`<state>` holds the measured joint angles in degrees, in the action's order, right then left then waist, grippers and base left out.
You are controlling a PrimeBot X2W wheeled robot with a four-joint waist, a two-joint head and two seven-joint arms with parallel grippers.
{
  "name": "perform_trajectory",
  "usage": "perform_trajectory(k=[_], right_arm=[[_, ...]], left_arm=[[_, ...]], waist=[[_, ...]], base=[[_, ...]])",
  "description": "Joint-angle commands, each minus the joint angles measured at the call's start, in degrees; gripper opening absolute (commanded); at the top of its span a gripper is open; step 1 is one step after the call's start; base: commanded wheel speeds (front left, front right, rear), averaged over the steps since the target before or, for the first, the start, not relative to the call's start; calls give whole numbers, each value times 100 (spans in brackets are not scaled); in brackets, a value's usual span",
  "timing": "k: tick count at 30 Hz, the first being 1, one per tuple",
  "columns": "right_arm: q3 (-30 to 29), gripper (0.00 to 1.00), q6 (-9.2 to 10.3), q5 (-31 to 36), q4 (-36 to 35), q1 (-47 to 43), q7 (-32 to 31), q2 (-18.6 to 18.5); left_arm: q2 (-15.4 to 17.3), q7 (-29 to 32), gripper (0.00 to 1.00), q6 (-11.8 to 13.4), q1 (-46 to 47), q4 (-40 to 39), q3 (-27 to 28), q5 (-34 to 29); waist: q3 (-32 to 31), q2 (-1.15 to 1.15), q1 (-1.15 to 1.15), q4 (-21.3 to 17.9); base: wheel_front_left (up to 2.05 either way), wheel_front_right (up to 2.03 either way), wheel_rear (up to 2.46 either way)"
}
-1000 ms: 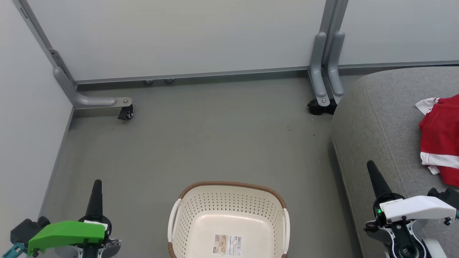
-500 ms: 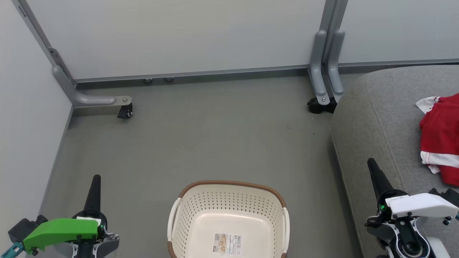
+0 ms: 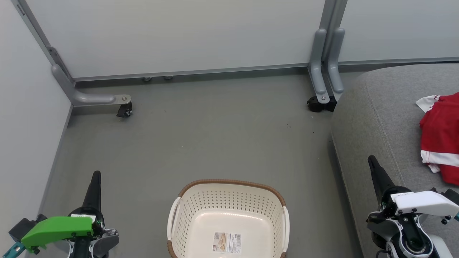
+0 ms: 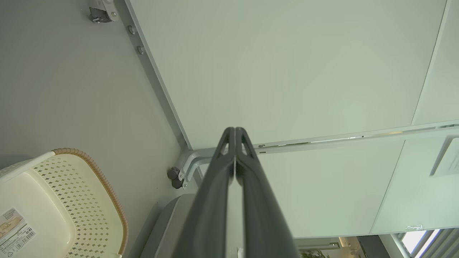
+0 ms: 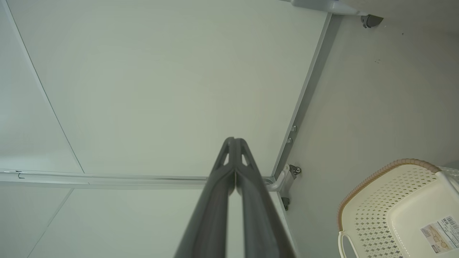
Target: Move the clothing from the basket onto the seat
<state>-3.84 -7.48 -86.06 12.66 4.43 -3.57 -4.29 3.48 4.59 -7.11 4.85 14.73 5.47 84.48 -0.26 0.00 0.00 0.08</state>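
Observation:
The cream basket (image 3: 229,191) with a brown rim stands on the floor at the bottom middle of the head view, holding only a paper label; it also shows in the left wrist view (image 4: 86,186) and the right wrist view (image 5: 387,186). Red clothing (image 3: 441,136) with white trim lies on the grey seat (image 3: 380,118) at the right edge. My left gripper (image 3: 96,174) is shut, low at the left of the basket, with nothing in it. My right gripper (image 3: 370,158) is shut and empty over the seat's near edge. Both wrist views show the fingers pressed together (image 4: 235,130) (image 5: 233,140).
Pale partition panels (image 3: 193,36) close off the back and left. Their grey feet with black castors (image 3: 124,109) (image 3: 319,104) stand on the grey floor (image 3: 200,136), which lies open between the basket and the back panels.
Both grippers have moved slightly higher in the head view. The whole picture has shifted a little, so the camera has moved. Basket and clothing lie as before.

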Motion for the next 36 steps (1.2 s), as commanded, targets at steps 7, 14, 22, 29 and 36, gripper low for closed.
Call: perform_trajectory(k=[7, 14, 22, 29, 36], right_arm=[[-48, 0, -2, -374, 63, 125, -83, -1], [-78, 0, -1, -635, 111, 171, -131, 6], [-104, 0, -2, -784, 140, 189, -175, 17], [-119, 0, -2, -763, 142, 189, -189, 27], [-132, 0, -2, -748, 143, 190, -193, 37]], left_arm=[[-23, 100, 0, -39, 140, -55, 71, 378], [-50, 174, 0, -48, 169, -68, 105, 649], [-67, 218, 0, -54, 171, -73, 123, 799], [-66, 218, 0, -54, 171, -74, 123, 799], [-65, 218, 0, -54, 171, -74, 122, 800]], waist=[[16, 0, 0, -3], [32, 0, 0, -6], [44, 0, 0, -8], [43, 0, 0, -8], [43, 0, 0, -8]], base=[[0, 0, 0], [0, 0, 0], [0, 0, 0], [0, 0, 0], [0, 0, 0]])
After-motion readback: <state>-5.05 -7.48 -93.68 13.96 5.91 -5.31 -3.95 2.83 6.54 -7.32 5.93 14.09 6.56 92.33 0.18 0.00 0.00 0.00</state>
